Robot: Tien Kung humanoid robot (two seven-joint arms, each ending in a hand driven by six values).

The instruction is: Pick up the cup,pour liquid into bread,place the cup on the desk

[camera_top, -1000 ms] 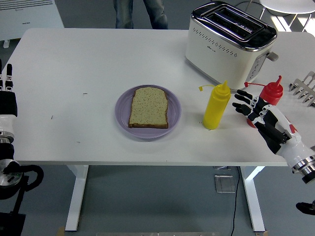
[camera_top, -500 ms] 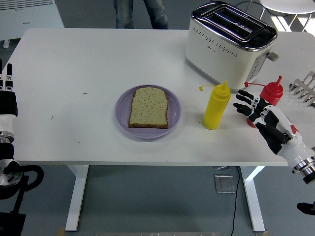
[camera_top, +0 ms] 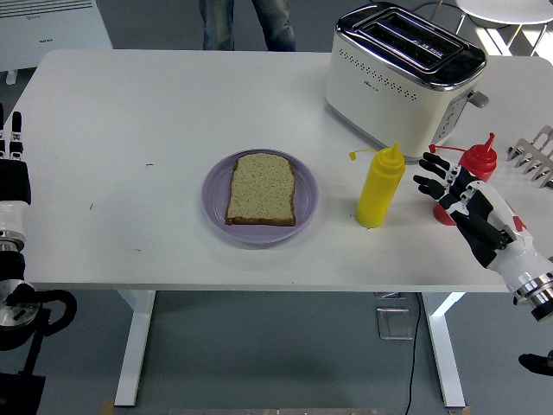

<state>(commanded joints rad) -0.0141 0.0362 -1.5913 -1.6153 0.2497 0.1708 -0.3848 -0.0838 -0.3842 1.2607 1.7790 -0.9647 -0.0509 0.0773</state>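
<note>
A slice of bread [camera_top: 261, 188] lies on a purple plate [camera_top: 214, 202] at the table's middle. A yellow squeeze bottle [camera_top: 380, 186] stands upright to its right, cap open. A red squeeze bottle [camera_top: 473, 169] stands further right, partly hidden by my right hand. My right hand [camera_top: 441, 186] is open, fingers spread, between the two bottles and right in front of the red one, holding nothing. My left arm [camera_top: 12, 173] rests at the left edge. No cup is in view.
A white toaster [camera_top: 403, 76] stands at the back right. A metal rack [camera_top: 534, 154] shows at the right edge. A person's legs [camera_top: 246, 22] stand beyond the table's far side.
My right hand has shifted slightly right and back, away from the yellow bottle and closer to the red bottle. Nothing else moved.
</note>
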